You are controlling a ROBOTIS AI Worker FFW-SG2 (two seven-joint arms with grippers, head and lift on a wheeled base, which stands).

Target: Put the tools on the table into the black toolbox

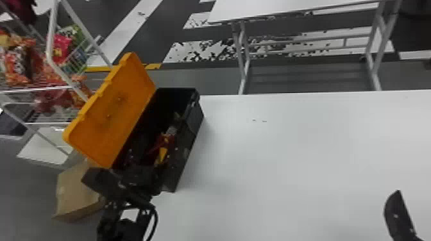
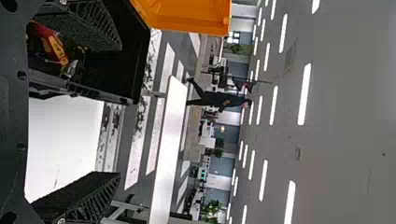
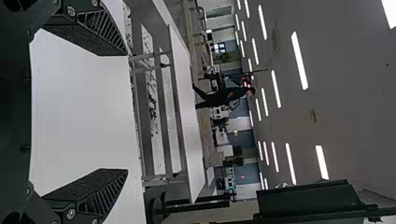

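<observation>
White table [image 1: 288, 153] is stretching out wide, and tools [image 1: 163, 153] are lying inside the black toolbox [image 1: 192, 131]. Left gripper [image 2: 120, 111] and right gripper [image 3: 127, 112] are sitting fingers spread — I'd be easing the left one straight up so it's not snagging the rim [image 2: 84, 89] or orange lid [image 1: 112, 112].

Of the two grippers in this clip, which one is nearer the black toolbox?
The left gripper: it is at the near end of the black toolbox, whereas the right gripper is well off to the right, over the white table.
</observation>
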